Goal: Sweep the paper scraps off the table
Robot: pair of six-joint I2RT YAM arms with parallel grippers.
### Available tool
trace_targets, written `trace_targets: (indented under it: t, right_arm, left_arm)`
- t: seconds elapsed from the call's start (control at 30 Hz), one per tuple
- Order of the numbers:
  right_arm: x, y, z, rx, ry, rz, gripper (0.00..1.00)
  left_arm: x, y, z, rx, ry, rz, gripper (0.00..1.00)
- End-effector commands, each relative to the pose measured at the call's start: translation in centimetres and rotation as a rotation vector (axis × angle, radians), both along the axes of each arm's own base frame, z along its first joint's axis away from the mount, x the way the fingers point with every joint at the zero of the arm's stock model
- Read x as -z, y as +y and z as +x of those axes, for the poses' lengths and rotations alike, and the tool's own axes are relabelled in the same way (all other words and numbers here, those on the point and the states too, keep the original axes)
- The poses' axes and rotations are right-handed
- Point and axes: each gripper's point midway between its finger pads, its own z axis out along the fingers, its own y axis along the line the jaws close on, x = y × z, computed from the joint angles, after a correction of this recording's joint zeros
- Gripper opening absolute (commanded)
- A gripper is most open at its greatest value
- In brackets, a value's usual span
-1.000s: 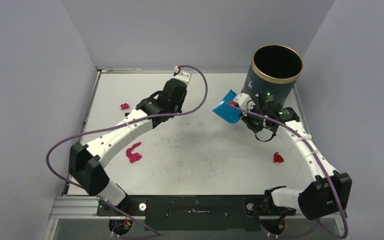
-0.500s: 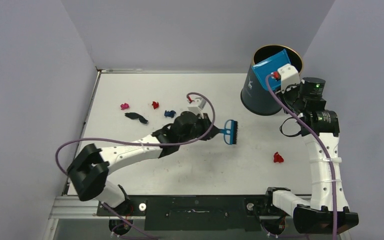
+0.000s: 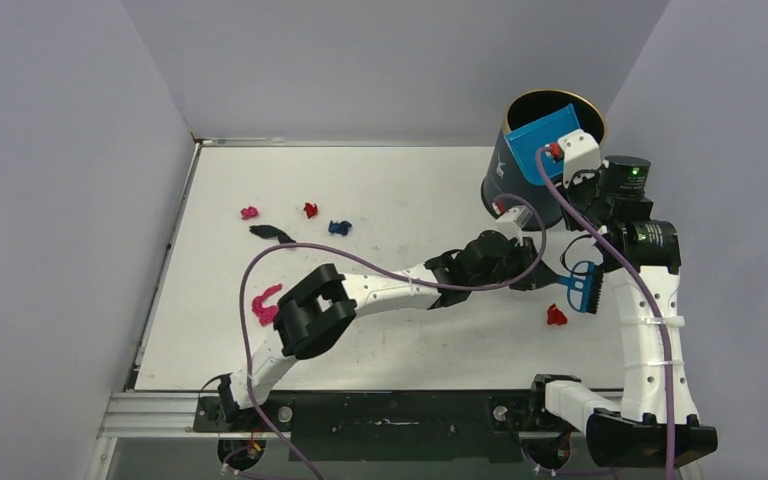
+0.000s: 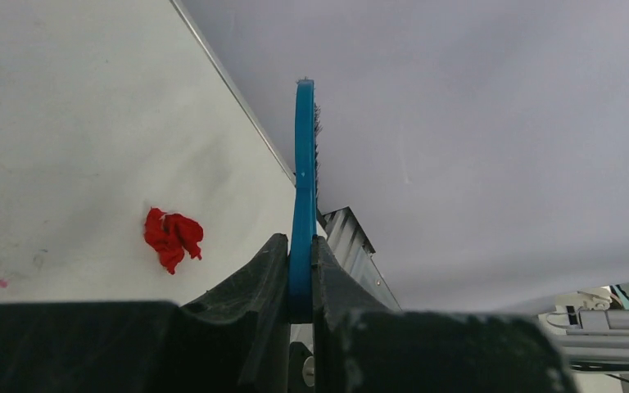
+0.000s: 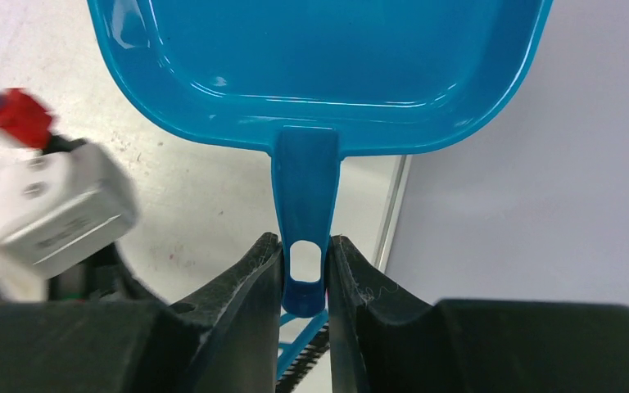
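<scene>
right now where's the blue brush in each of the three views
Top external: the brush lies at the right, held out by the left gripper, just above a red scrap.
Left wrist: centre, edge-on, rising from the shut fingers.
Right wrist: its bristles and part of its blue frame show, bottom centre, below the dustpan handle.
Shared landmark: the red scrap, also in the left wrist view.

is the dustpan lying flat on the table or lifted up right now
Lifted. The right gripper clamps the dustpan by its handle and holds it tilted over the bin, clear of the table.
</scene>
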Motion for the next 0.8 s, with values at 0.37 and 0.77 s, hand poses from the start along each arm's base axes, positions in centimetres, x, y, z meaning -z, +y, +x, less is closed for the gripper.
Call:
trace_targets:
  t: [0.37, 0.77]
  right_arm:
    - [0.0, 0.4, -3.7, -0.034, 0.030, -0.008, 0.05]
    - [0.9, 0.8, -5.1, -0.089, 0.092, -0.031, 0.05]
  left_arm:
    - [7.6, -3.9, 1.8, -0.012, 0.145, 0.154, 0.00]
    - [8.4, 10.5, 5.7, -0.111, 0.154, 0.348, 0.00]
